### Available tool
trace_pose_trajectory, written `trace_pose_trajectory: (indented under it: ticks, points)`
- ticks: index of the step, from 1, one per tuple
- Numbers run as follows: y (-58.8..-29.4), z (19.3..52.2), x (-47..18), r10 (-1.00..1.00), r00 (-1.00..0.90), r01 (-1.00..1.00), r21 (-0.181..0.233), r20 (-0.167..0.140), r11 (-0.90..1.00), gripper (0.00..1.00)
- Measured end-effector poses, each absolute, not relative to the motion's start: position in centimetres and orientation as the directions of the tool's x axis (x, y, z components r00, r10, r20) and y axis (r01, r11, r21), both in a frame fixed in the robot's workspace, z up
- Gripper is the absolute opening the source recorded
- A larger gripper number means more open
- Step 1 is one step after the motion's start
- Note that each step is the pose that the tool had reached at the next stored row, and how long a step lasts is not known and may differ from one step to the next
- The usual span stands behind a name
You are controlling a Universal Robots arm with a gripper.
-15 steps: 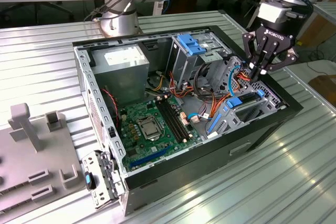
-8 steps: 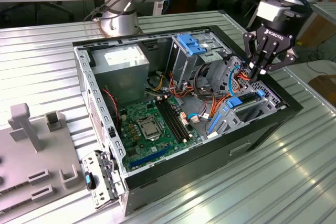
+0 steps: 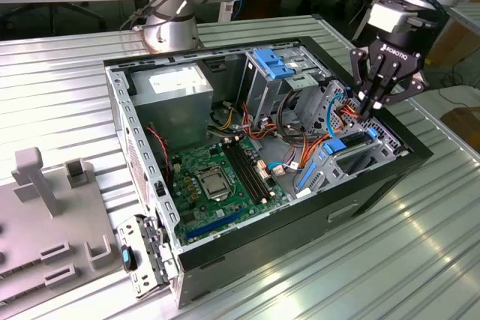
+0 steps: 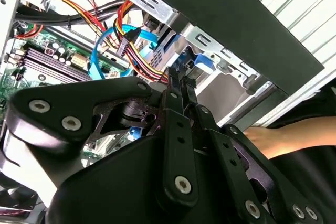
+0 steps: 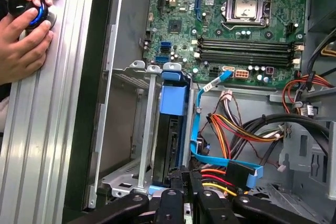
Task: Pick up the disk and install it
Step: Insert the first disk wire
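Observation:
The disk (image 3: 357, 160) is a dark slab with bright blue rails. It lies in the grey drive bay (image 3: 390, 140) at the corner of the open computer case on the exterior view's right. In the first wrist view the disk (image 5: 171, 140) sits down in the bay's slot behind its blue end tab (image 5: 172, 96). My black gripper (image 3: 371, 112) hangs right over that bay. Its fingers are shut together and their tips are at the disk's near end (image 5: 185, 178). In the second wrist view the gripper (image 4: 176, 77) points into the bay beside a blue tab (image 4: 202, 62).
Orange, red and blue cables (image 5: 231, 129) crowd the space beside the bay. The motherboard (image 3: 217, 177) covers part of the case floor. A blue latch (image 3: 271, 62) tops the upper cage. A person's hands (image 5: 23, 30) hold a knob on the ribbed table beside the case. A grey fixture (image 3: 45, 215) stands at the exterior view's left.

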State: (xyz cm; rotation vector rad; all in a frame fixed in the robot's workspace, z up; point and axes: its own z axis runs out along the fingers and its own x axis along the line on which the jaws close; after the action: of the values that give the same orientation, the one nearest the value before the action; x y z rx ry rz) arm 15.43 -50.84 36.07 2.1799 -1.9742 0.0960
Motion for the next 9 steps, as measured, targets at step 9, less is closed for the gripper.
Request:
trace_pose_trajectory:
  ticks: [9]
  points:
    - [-51.86,35.95,15.3,-0.979,0.086,-0.994,0.081,0.182,-0.073,0.17]
